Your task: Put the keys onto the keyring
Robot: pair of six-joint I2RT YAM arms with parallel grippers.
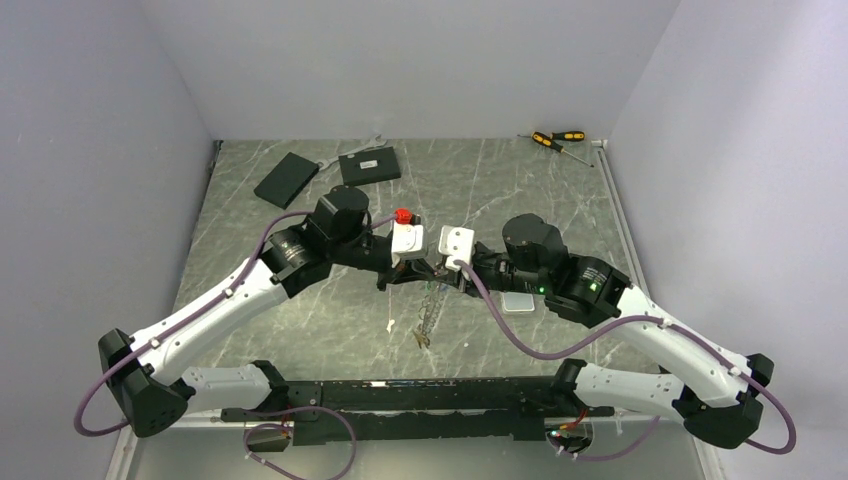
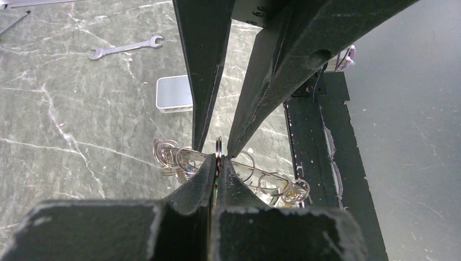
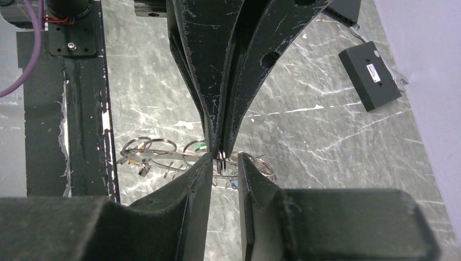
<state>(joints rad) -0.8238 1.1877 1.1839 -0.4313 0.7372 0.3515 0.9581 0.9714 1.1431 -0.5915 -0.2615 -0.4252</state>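
Both grippers meet above the middle of the table. My left gripper is shut on a thin split ring, seen edge-on. That ring belongs to the keyring, a grey metal band strung with small rings. The keys dangle from it, with a green tag and a blue one showing. My right gripper is open, its fingers on either side of the held ring without touching it.
Two flat black boxes lie at the back left, and screwdrivers at the back right. A wrench and a white box lie on the marble. The black base rail runs along the near edge.
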